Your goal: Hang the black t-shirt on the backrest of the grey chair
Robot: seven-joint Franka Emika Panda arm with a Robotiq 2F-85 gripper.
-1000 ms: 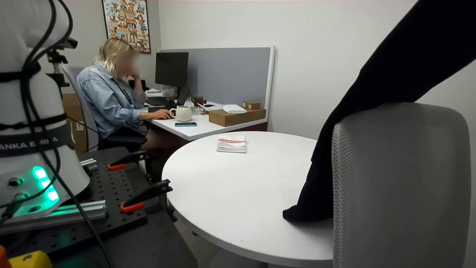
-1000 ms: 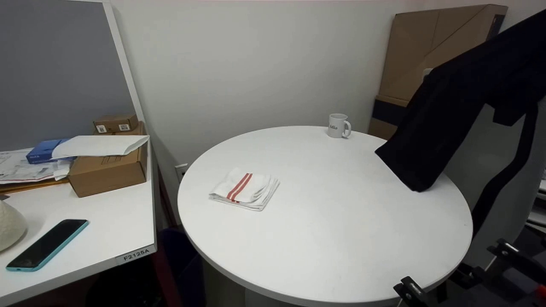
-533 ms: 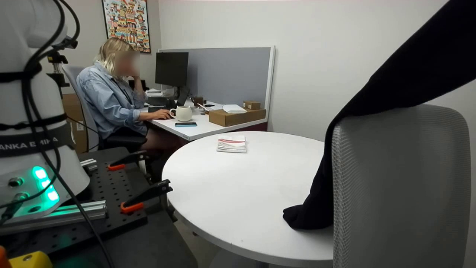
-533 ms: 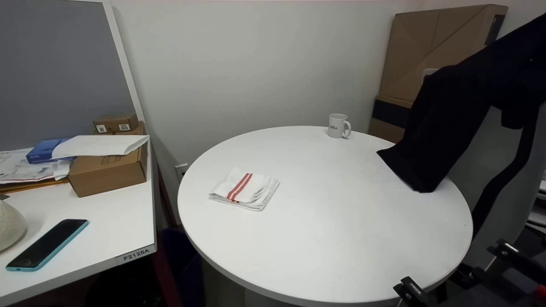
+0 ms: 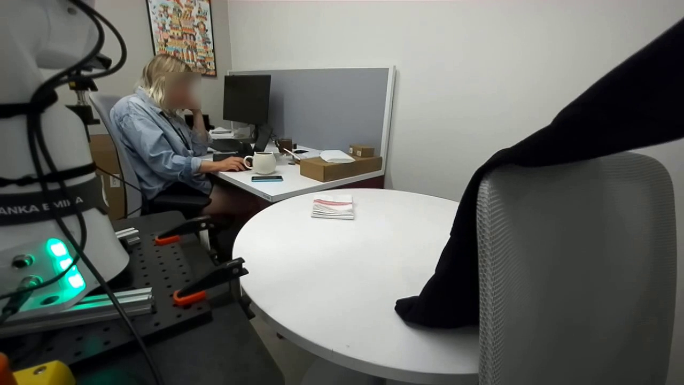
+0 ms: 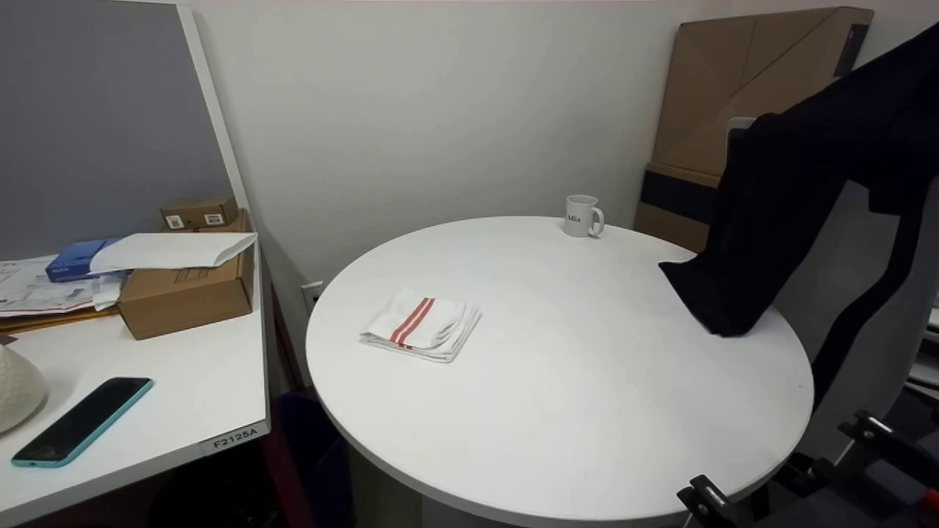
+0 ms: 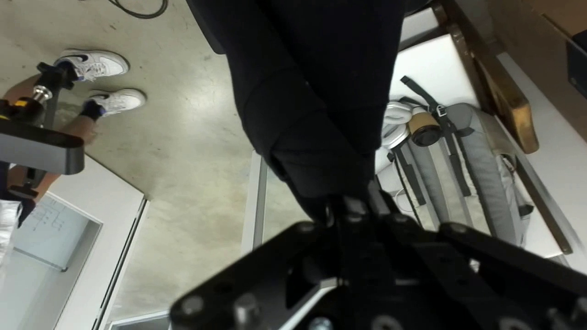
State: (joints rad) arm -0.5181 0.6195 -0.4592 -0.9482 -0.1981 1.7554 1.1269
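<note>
The black t-shirt drapes over the top of the grey chair's backrest. Its lower end rests on the white round table, and its upper part slants up out of frame to the right. In an exterior view the t-shirt also covers part of the grey backrest. In the wrist view my gripper comes in from the bottom, shut on the bunched end of the t-shirt, which stretches away from it. The gripper is out of frame in both exterior views.
The round table bears a folded white cloth and a white mug. Large cardboard boxes stand behind the chair. A person sits at a desk. The wrist view shows a backpack and someone's shoes.
The raised part of the t-shirt has sunk and now lies lower across the backrest's top edge. Its end on the table has shifted slightly. The arm's upper link and cables have moved a little.
</note>
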